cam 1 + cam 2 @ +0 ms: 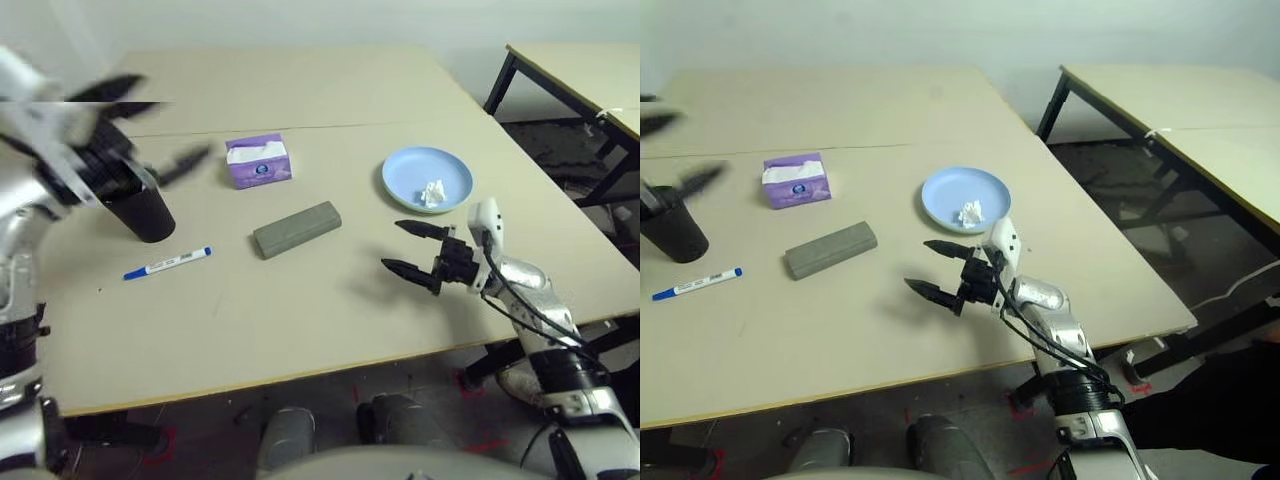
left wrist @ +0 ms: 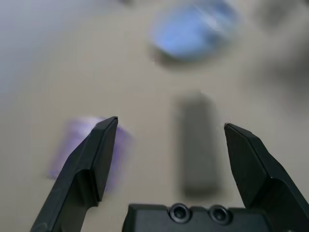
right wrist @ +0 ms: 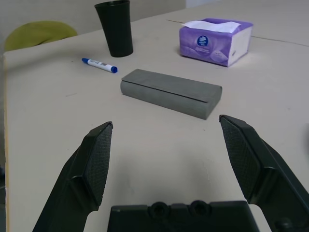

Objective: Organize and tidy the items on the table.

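Right wrist view: purple tissue box (image 3: 216,40) bears an unreadable round blue logo.

Pale wall (image 1: 940,30) behind — a smaller table (image 1: 1180,100) alongside.

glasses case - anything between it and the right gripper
Nothing visible does. The right gripper hangs open over bare table, and the glasses case lies straight ahead between its fingers' lines, with the pen off to one side.

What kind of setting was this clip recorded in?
Probably a lab or workroom set up for robot trials: a plain beige table with a few everyday props, such as a tissue box and a glasses case, a second bare table beside it, and blank walls.
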Motion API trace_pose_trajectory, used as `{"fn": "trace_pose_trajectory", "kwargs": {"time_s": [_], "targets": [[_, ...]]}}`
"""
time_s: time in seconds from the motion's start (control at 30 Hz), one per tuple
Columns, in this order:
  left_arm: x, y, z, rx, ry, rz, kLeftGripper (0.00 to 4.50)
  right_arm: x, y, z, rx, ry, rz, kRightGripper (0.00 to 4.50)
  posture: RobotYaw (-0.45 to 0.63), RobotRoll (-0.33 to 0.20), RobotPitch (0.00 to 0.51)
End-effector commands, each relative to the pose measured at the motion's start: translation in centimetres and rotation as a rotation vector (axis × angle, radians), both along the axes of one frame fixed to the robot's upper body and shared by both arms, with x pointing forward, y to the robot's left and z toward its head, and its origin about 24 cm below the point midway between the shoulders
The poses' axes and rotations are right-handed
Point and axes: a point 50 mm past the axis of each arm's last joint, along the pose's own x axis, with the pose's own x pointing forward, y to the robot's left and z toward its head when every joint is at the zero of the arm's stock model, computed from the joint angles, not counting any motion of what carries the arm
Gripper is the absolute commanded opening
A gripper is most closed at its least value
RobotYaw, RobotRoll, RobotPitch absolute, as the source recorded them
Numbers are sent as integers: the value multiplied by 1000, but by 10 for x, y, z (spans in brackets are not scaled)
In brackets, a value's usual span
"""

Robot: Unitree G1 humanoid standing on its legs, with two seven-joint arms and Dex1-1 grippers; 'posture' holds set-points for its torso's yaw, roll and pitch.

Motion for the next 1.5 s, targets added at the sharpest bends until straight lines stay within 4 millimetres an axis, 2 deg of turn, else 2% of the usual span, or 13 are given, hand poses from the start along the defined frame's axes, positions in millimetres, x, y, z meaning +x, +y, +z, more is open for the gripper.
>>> {"fn": "trace_pose_trajectory", "kwargs": {"time_s": [0.03,0.17,0.33,0.67,1.5], "targets": [[-7,27,-24,234,192,34,4467,-2,1,-3,-2,2,4,4500,1,0,71],[-11,61,-32,392,311,146,4467,-5,1,-5,4,5,-2,4500,-10,0,74],[-4,78,-28,453,333,260,4467,-9,2,-7,5,10,-7,4500,-17,0,75],[22,72,-34,460,318,315,4467,-11,0,-5,-13,4,-8,4500,-50,0,65],[31,93,-61,524,468,421,4467,-17,0,-4,-28,0,-4,4500,-72,0,60]]}}
